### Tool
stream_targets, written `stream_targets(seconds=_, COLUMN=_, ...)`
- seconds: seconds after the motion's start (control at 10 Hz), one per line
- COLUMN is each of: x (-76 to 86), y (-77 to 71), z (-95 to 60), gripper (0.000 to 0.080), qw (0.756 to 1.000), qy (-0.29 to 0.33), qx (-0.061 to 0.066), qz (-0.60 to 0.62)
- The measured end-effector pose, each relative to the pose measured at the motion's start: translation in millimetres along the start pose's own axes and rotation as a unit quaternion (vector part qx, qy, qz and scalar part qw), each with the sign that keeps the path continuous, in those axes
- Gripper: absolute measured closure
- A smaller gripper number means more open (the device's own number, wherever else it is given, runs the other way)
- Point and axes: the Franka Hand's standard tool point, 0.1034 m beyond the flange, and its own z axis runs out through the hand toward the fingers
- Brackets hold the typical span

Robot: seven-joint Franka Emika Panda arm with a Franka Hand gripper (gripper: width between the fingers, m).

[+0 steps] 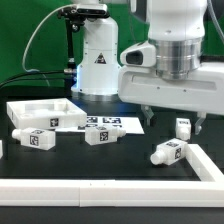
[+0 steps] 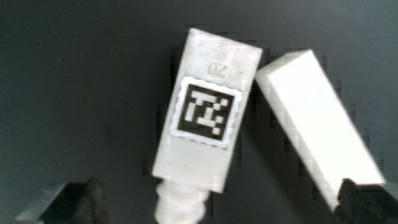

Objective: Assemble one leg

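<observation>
The claw (image 1: pixel 174 122) hangs wide open, holding nothing. A leg (image 2: pixel 205 120) lies below its gap, with a white rail (image 2: pixel 320 115) just beside the leg.

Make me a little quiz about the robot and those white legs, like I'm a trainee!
1. Fill the gap: the leg seen between the fingers in the wrist view lies on its ____.
2. True or false: the fingers are shut on that leg.
3. How many legs show in the exterior view? A two, B four, C six.
Key: 1 side; 2 false, the fingers are open and do not touch it; 3 B.
</observation>
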Motion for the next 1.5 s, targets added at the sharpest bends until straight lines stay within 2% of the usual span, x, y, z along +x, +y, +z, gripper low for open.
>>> stream_targets(seconds=0.2, x=6.6, y=0.0, z=14.7, gripper=0.015, qw=1.0, qy=0.015, qx=0.01, qz=0.025)
stream_targets(seconds=0.4, x=-2.4, y=-3.9, z=28.7, gripper=0.015, qw=1.0, qy=0.02, qx=0.012, qz=0.018)
stream_targets(seconds=0.7, x=-0.5, y=-9.5, z=33.1, gripper=0.0172, qw=0.997, qy=0.056, qx=0.04, qz=-0.026)
stream_targets(seconds=0.8, x=-1.3, y=-10.8, z=33.0, gripper=0.0172, qw=0.997, qy=0.055, qx=0.04, qz=-0.028)
stream_targets(seconds=1.0, x=-1.5, y=-10.7, z=33.2, gripper=0.0517, qw=0.997, qy=0.055, qx=0.039, qz=-0.033)
stream_targets(seconds=1.1, x=-0.1, y=-9.9, z=31.1, gripper=0.0517, qw=0.997, qy=0.057, qx=0.04, qz=-0.036)
stream_targets(seconds=1.3, x=1.7, y=-9.4, z=29.7, gripper=0.0748, qw=0.997, qy=0.06, qx=0.04, qz=-0.039)
stream_targets(seconds=1.4, x=2.0, y=-9.1, z=29.4, gripper=0.0748, qw=0.997, qy=0.06, qx=0.04, qz=-0.04)
stream_targets(seconds=1.5, x=1.9, y=-8.9, z=28.5, gripper=0.0788, qw=0.996, qy=0.059, qx=0.039, qz=-0.047)
